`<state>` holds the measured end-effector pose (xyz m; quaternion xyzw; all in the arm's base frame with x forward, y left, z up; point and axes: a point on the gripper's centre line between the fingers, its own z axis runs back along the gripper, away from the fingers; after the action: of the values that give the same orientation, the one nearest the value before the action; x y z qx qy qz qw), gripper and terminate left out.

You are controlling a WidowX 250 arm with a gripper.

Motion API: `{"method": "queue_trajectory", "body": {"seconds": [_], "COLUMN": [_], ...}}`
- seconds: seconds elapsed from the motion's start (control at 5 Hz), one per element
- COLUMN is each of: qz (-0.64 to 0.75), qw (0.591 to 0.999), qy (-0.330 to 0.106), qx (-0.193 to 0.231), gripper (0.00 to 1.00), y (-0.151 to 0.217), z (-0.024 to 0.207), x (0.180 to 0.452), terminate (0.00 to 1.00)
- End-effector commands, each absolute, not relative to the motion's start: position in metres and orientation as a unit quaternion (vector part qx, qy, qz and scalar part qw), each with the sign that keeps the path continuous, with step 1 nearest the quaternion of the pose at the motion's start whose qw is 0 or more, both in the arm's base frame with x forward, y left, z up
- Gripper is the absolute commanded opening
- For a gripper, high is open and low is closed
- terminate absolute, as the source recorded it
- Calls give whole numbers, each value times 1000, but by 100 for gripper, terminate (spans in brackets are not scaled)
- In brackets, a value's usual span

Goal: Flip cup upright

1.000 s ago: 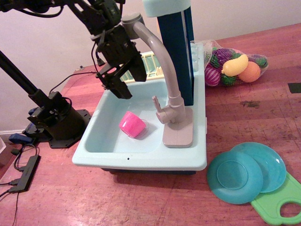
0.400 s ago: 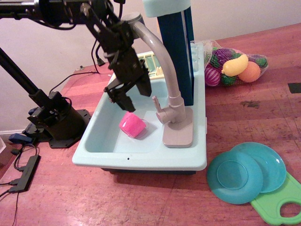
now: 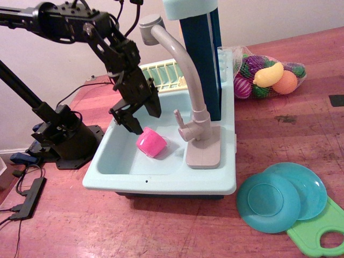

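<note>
The pink cup [image 3: 151,143] lies on its side in the basin of the light blue toy sink [image 3: 115,173]. My gripper [image 3: 144,121] hangs over the basin just above and behind the cup, at its upper left. Its two dark fingers [image 3: 133,122] are spread apart and hold nothing. They point down toward the cup and stand a little short of it.
A grey faucet [image 3: 189,86] arches over the basin right of my gripper, with a dark blue column [image 3: 203,54] behind. A cream dish rack [image 3: 162,76] sits at the back. Two teal plates [image 3: 280,197], a green cutting board [image 3: 317,232] and a net bag of toy fruit [image 3: 269,75] lie to the right.
My gripper has come down, ending close above the cup. The cup has not moved.
</note>
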<state>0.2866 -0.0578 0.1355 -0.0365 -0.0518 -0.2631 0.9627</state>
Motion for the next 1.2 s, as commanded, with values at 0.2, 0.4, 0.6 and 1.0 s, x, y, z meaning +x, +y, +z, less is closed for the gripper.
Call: {"method": "queue_trajectory", "body": {"seconds": [0.2,0.4,0.6,1.0], "qz": [-261,-256,-258,-242], "qw": [960,962,962,966], "qy": [-90,-83,-79,-82], "qx": [-41,-44,-40,-41], "gripper": [100,100,100,0], "y": [-66,-68,-68,-59], "z": [124,112,97,96], "x": [297,291,290,283], "terminate": [0,0,0,0]}}
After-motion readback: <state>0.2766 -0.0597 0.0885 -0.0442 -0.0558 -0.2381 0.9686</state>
